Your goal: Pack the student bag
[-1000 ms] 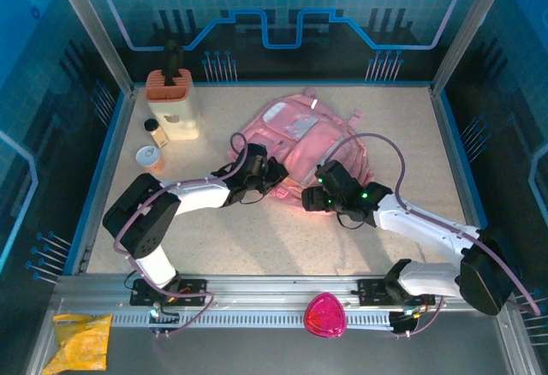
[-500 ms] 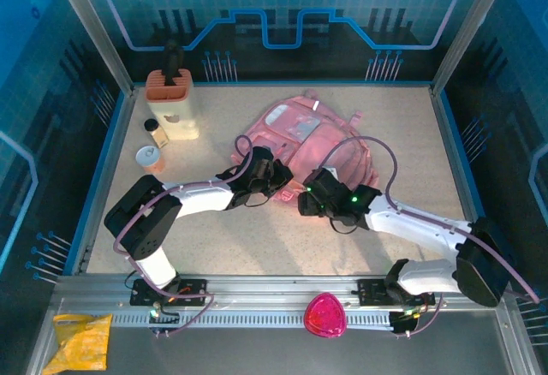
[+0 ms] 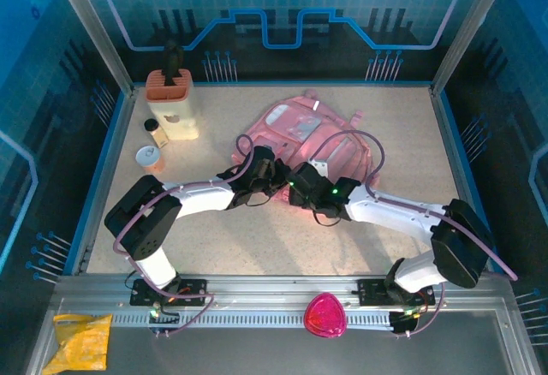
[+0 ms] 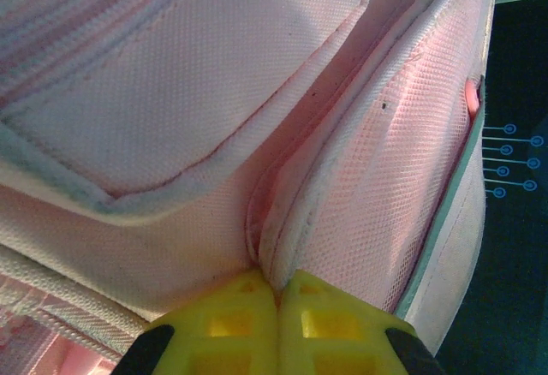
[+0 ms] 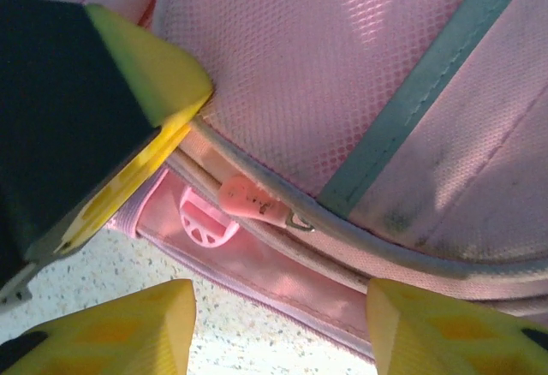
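Backpack [image 3: 301, 123], large, soft and pink with glossy front pockets, lies flat toward the far middle of the speckled table [image 3: 223, 238], its near edge facing my arms. The left gripper [image 4: 278, 294] has its yellow jaws pressed together on a fold of the backpack's mesh seam. Just beside it the right gripper [image 5: 278, 324] hovers with its jaws spread wide and nothing between them. It is over a small pink zip pull [image 5: 248, 202] on the piped edge, not touching it.

I read this as the opening step: the left pins the fabric while the right goes for the zip. The next move, I'd say, calls for bringing the right jaws around that thin pull, closing squarely, then drawing along the zip while the left keeps tension. The tab could slip.

I count one backpack, one zip pull in sight and two arms. Well apart at the far left are one cream holder with an orange top [image 3: 171, 101], one small dark-capped bottle [image 3: 154, 131] and one round orange tin [image 3: 150, 158]. On the near rail lie one magenta rounded object [image 3: 325, 315] and one yellow packet [image 3: 81, 341].
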You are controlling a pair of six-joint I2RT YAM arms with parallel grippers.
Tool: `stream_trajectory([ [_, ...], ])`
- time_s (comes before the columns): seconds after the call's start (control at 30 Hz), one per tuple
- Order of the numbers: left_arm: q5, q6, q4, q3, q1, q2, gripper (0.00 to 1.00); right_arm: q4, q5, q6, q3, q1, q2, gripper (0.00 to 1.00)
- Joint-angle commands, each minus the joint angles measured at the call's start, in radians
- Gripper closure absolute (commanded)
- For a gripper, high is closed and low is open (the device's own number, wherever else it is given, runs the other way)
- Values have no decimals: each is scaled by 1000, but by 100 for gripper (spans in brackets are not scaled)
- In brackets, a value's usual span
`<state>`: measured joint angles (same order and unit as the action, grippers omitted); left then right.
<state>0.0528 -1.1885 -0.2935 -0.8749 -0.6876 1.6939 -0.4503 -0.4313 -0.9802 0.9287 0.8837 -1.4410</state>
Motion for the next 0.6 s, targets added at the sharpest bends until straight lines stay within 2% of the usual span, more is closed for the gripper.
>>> stream_trajectory([
  [0.0,16,2,-77,-36,-18,-48,100,-11,-63,-124,35,10,-37,45],
  [0.2,34,-10,-85,-43,-21,-66,100,23,-158,-193,8,14,-44,42],
  [0.3,33,-12,-93,-42,-25,-77,100,15,-196,-200,32,8,-61,36],
  [0.43,35,-16,-92,-41,-27,-87,100,21,-202,-221,42,-12,-92,34],
  [0.57,41,-16,-97,-44,-28,-92,100,59,-214,-211,47,-27,-125,28],
])
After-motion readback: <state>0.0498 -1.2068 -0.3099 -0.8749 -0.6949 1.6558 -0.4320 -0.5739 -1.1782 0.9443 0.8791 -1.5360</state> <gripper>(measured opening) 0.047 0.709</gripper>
